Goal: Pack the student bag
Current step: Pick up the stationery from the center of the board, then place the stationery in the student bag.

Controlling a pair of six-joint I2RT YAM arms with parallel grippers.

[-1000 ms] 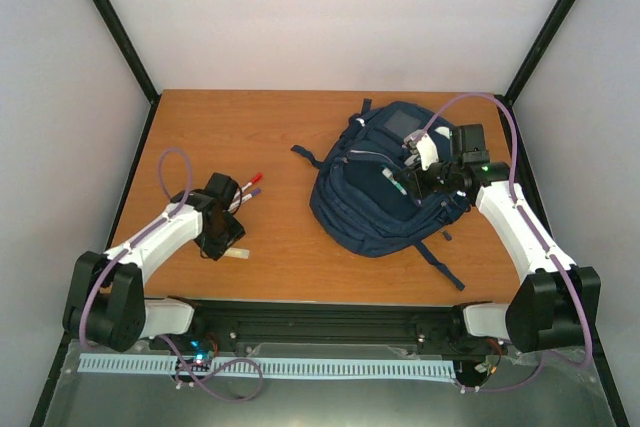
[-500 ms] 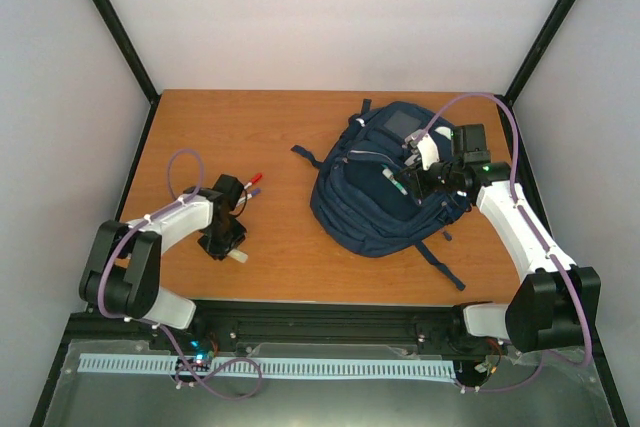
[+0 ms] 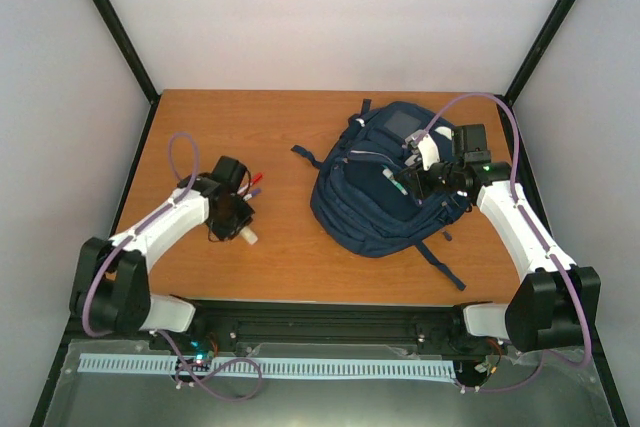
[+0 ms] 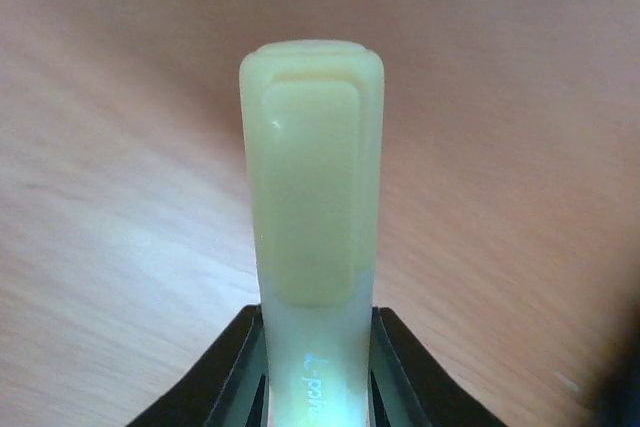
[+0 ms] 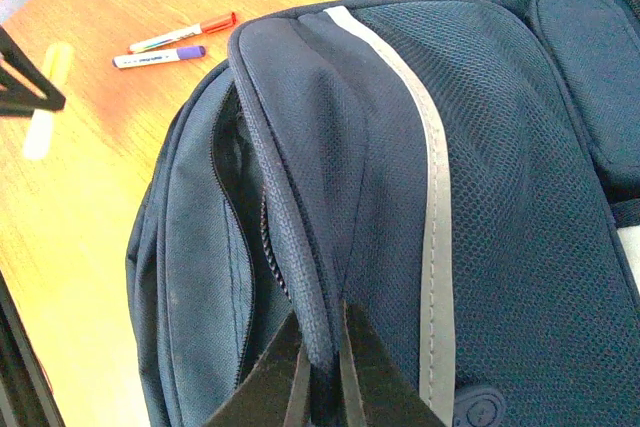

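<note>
Left wrist shows the left jaws clamped on a pale highlighter (image 4: 312, 197); right jaws pinch the student bag (image 5: 480, 197)

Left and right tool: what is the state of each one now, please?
Left tool: closed on the pale yellow highlighter.
Right tool: closed, pinching the student bag at the edge of its open zip.

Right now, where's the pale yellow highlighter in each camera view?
Top external: pale yellow highlighter, left half, just below the red marker.
Left wrist: centre, upright in frame, in the left end effector.
Right wrist: blurred, upper left edge.
Shared landmark: the red marker, in top and right wrist views only.
</note>
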